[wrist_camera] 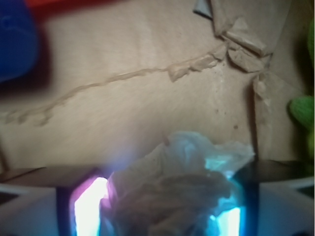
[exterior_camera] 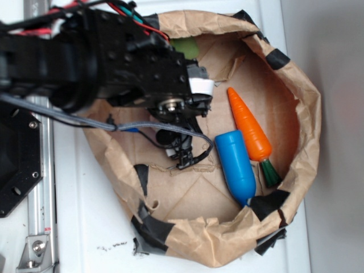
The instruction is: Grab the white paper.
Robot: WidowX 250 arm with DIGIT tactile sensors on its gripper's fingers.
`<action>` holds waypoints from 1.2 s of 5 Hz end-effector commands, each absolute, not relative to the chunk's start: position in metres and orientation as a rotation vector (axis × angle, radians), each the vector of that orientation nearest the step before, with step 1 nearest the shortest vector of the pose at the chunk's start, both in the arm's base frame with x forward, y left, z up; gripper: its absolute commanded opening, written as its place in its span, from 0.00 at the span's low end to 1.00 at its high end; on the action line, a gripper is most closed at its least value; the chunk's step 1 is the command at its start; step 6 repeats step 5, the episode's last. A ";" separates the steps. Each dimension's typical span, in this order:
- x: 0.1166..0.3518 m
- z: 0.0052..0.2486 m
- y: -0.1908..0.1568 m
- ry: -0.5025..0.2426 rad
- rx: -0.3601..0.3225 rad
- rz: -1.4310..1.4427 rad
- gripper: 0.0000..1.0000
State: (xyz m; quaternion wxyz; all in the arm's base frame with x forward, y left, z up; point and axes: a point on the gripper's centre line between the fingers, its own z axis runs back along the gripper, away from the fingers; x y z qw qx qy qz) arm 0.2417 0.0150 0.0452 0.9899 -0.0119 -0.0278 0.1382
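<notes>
The white paper [wrist_camera: 179,164] is a crumpled white-grey ball sitting between my two fingers in the wrist view. It fills the gap from the left pad [wrist_camera: 86,209] to the right pad [wrist_camera: 236,219]. My gripper [wrist_camera: 162,201] is shut on it, just above the brown paper floor. In the exterior view my black gripper [exterior_camera: 181,154] points down into the middle of the brown paper nest. Only a small white bit of the paper [exterior_camera: 170,152] shows there; the arm hides the rest.
The brown crinkled paper nest with black tape [exterior_camera: 307,114] rings the area. A blue bottle [exterior_camera: 236,165] and an orange carrot [exterior_camera: 250,128] lie to the right of the gripper. A green object [exterior_camera: 185,46] sits at the back, also in the wrist view [wrist_camera: 302,110].
</notes>
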 end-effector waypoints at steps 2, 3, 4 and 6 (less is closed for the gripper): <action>0.270 0.184 -0.021 -0.124 0.044 -0.083 0.00; 0.267 0.176 -0.029 -0.079 0.080 -0.110 0.00; 0.261 0.175 -0.030 -0.116 0.085 -0.132 0.00; 0.259 0.175 -0.029 -0.119 0.070 -0.119 0.00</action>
